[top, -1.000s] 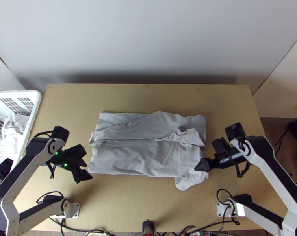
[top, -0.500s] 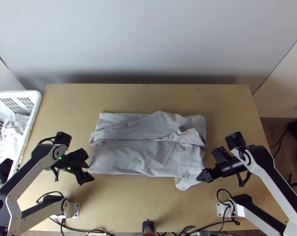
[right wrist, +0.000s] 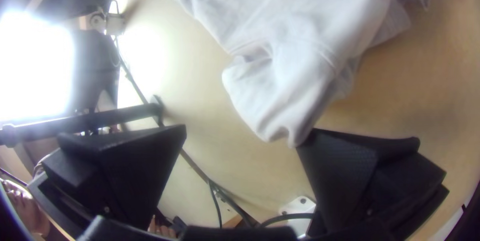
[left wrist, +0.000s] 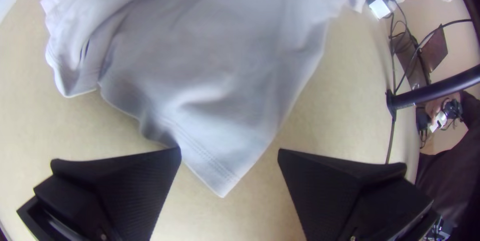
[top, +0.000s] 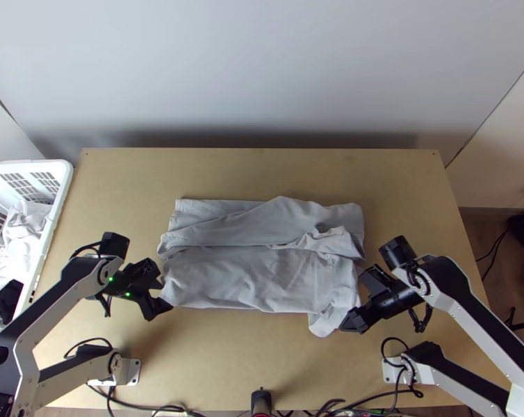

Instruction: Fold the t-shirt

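Sitting maybe midway, we've the t-shirt part-folded, left gripper and right gripper agape (both empty!), smoothing and final folds remaining.

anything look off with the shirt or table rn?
T-shirt lies uneven: a flap sticks out past its near edge by the right gripper, and a patch toward its right end is bunched, while the rest lies flatter. No spill or damage visible.
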### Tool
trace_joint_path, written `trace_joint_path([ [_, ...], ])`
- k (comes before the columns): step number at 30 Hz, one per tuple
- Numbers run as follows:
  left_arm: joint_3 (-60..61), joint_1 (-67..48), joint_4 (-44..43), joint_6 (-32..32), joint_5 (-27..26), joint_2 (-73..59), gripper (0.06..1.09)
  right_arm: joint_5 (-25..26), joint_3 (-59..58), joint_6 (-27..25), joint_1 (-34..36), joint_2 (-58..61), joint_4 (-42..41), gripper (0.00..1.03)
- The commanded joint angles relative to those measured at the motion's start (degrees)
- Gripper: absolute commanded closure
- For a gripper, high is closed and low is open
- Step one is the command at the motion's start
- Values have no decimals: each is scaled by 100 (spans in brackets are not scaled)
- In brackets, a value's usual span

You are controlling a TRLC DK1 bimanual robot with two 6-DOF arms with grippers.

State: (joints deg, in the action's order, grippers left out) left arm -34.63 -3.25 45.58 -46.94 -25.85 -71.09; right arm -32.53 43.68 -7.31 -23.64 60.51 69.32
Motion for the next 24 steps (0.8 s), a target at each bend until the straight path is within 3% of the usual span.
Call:
trace_joint_path([
  [1, -8, -9, -67, 9, 36, -37, 34, -16, 97, 81, -361, 154, -15, 5],
  [3, -26, -1, -14, 18, 27, 60, 61, -7, 167, 160, -352, 75, -15, 15],
  [6, 35, 35, -58, 27, 9, 341, 102, -7, 158, 169, -352, -22, -68, 46],
  [8, 150, 17, -155, -44, 18, 623, 105, -7, 176, 177, -352, -48, -147, 76],
  [9, 246, -9, -234, -105, 27, 825, 105, -7, 193, 195, -334, -92, -226, 97],
  [12, 449, -36, -445, -105, 45, 1352, 105, -7, 229, 300, -308, -101, -279, 100],
  [24, 387, 26, -260, -17, 53, 1458, 105, 1, 519, 397, -150, -136, -279, 100],
])
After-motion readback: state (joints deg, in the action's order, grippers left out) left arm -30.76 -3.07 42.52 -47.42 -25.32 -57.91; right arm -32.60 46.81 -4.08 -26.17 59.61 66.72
